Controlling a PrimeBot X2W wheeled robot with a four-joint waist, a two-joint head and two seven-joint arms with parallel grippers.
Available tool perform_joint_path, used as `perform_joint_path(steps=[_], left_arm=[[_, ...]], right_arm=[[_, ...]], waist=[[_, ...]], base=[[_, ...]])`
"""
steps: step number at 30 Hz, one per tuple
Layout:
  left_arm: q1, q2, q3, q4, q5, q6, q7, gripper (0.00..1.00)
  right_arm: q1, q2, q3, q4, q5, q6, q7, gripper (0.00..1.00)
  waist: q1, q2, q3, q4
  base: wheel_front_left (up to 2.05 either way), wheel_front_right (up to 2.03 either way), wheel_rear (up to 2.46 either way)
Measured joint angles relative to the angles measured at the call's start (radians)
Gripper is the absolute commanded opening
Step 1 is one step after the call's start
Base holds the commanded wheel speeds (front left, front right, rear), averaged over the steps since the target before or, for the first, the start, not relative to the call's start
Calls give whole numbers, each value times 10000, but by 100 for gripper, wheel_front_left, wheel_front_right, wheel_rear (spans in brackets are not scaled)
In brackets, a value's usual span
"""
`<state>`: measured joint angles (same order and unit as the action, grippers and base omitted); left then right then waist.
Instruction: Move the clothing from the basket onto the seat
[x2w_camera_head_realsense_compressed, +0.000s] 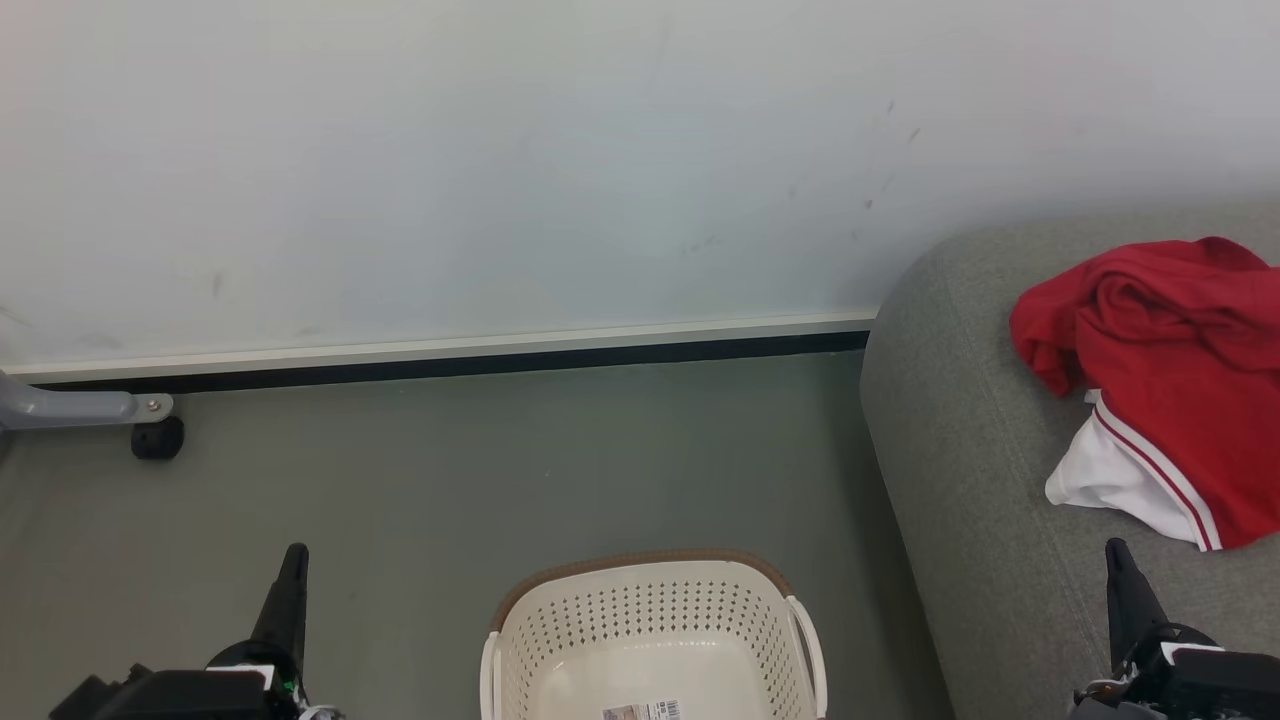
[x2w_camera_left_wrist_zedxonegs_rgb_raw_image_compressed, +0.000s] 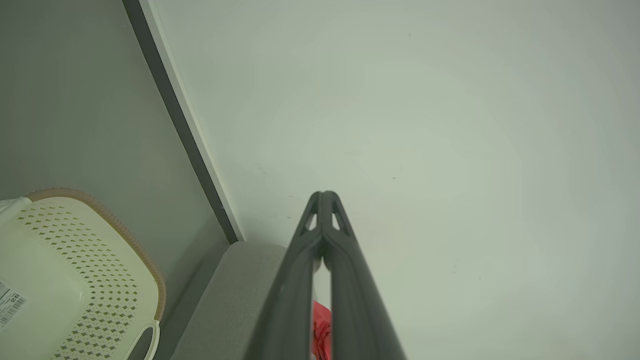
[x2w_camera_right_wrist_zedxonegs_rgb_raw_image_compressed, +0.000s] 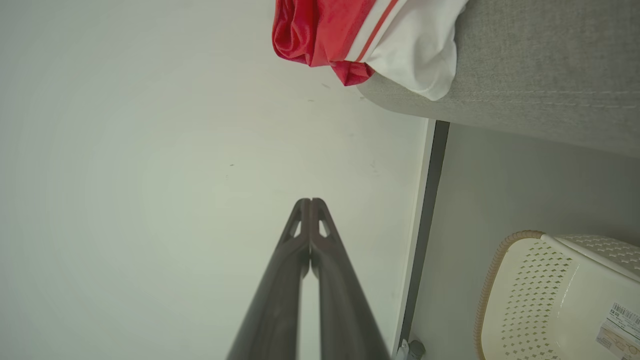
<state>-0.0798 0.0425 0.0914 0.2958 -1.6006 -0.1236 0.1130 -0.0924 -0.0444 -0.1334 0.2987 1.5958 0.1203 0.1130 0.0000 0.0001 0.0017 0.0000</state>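
The red clothing (x2w_camera_head_realsense_compressed: 1170, 370) with its white panel and striped trim lies bunched on the grey seat (x2w_camera_head_realsense_compressed: 960, 470) at the right; it shows too in the right wrist view (x2w_camera_right_wrist_zedxonegs_rgb_raw_image_compressed: 350, 35). The cream basket (x2w_camera_head_realsense_compressed: 650, 640) stands on the floor at the bottom centre, with nothing in it but a label. My left gripper (x2w_camera_head_realsense_compressed: 295, 555) is shut at the lower left, left of the basket, holding nothing. My right gripper (x2w_camera_head_realsense_compressed: 1117, 548) is shut at the lower right, over the seat's front, just below the clothing. Both pairs of fingertips meet in the wrist views (x2w_camera_left_wrist_zedxonegs_rgb_raw_image_compressed: 324, 194) (x2w_camera_right_wrist_zedxonegs_rgb_raw_image_compressed: 310, 201).
A pale wall with a white and dark baseboard (x2w_camera_head_realsense_compressed: 450, 355) runs behind the grey floor (x2w_camera_head_realsense_compressed: 450, 470). A grey leg on a black caster (x2w_camera_head_realsense_compressed: 155, 435) juts in at the far left.
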Motion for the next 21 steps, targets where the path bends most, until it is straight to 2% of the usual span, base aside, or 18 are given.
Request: perform_joint_path(steps=[21], left_arm=[[0,0,-2,0,0,0,0,0]], right_arm=[[0,2,0,2,0,0,0,0]], waist=[[0,0,0,0]], base=[[0,0,0]])
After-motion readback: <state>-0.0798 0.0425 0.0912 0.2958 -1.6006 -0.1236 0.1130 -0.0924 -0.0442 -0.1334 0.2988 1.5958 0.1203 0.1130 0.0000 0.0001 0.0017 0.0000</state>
